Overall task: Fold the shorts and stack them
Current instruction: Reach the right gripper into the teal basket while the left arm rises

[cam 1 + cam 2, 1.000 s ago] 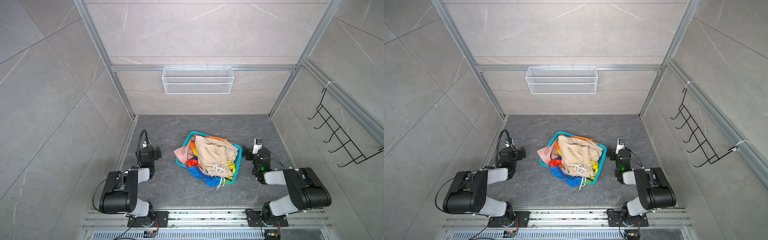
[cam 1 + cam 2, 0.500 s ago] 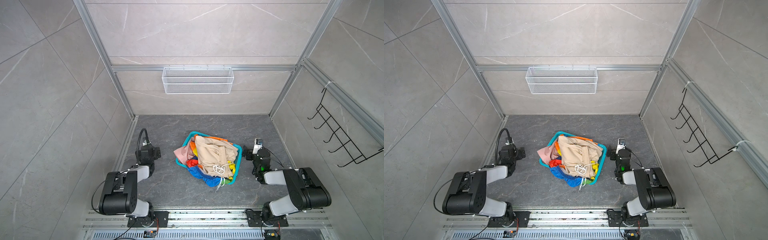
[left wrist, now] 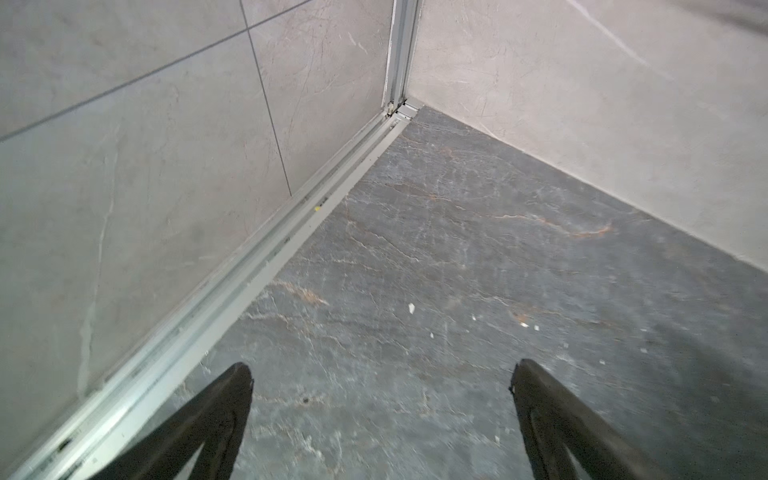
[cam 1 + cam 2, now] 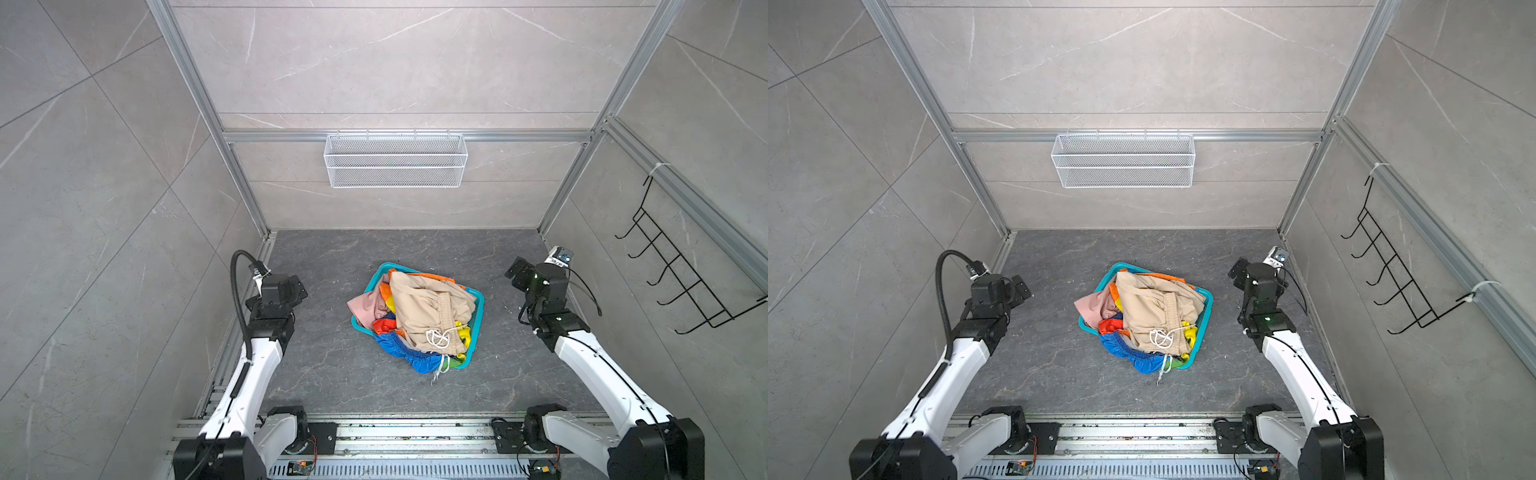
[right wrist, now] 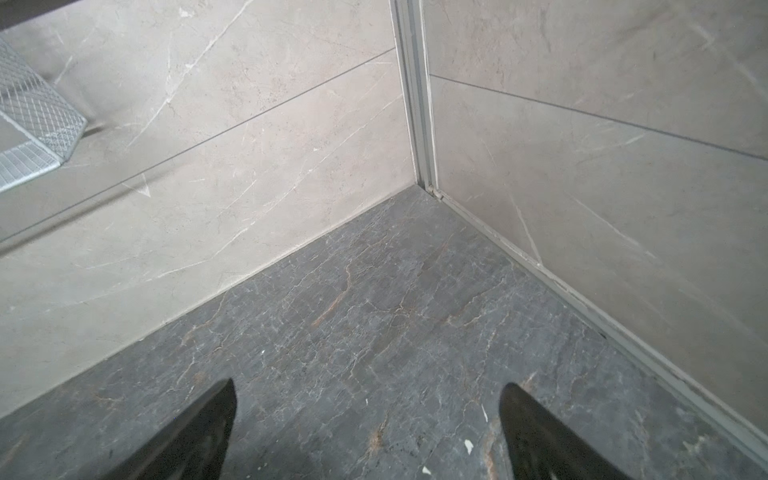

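Three shorts [image 4: 428,320] lay heaped in the teal basket [image 4: 478,328] on the bench [image 4: 332,374], between the left gripper [image 3: 380,372] and right gripper [image 5: 368,388]; the beige pair [image 4: 1154,307] on top ran back to front, drawstring [image 4: 438,336] frontward; both grippers stood wide and empty, facing the back corners; the right looked slightly nearer.

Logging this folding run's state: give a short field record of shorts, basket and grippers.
beige shorts: top of the pile in the basket, unfolded
rainbow shorts: crumpled underneath, spilling over the near rim
pink shorts: bunched, draped over the left rim
basket: teal, middle of the table
left gripper: open, empty, apart from the basket
right gripper: open, empty, apart from the basket
folded: none yet
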Robot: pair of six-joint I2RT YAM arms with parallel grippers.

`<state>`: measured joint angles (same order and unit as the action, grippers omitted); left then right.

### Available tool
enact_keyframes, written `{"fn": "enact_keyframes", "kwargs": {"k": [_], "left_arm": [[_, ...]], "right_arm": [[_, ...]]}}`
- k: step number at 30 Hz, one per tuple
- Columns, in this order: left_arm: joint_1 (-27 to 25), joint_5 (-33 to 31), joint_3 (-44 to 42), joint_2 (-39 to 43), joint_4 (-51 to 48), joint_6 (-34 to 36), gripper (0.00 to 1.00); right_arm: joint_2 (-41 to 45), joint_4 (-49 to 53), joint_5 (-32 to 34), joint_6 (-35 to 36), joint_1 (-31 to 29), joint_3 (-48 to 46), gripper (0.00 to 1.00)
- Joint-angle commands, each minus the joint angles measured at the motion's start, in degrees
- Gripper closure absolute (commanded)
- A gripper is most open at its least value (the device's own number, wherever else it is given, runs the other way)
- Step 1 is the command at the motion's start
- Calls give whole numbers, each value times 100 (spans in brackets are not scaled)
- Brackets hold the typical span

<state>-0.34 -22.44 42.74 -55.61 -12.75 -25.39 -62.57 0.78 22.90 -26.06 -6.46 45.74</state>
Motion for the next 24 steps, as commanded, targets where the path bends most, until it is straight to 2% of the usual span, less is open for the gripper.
{"fn": "enact_keyframes", "kwargs": {"k": [1, 5, 9, 15, 21, 24], "left_arm": [[8, 718, 126, 509, -939, -1326, 0], [3, 1586, 551, 592, -1774, -1938, 0], [-52, 2482, 811, 543, -2327, -2422, 0], [-414, 3555, 482, 515, -2293, -3066, 0], [-1245, 3797, 31, 473, -1909, -3535, 0], [-1557, 3847, -184, 414, -1614, -3738, 0]], "right_arm": [[-51, 1527, -1059, -516, -48, 140, 1], [75, 1915, -1288, -213, -386, 433, 0], [225, 2452, -1252, 319, -1071, 831, 1], [112, 2464, -1365, 269, -2339, 836, 1], [-656, 2501, -282, 230, -4059, 988, 0], [-1293, 2446, -178, 142, -4528, 1194, 1]]}}
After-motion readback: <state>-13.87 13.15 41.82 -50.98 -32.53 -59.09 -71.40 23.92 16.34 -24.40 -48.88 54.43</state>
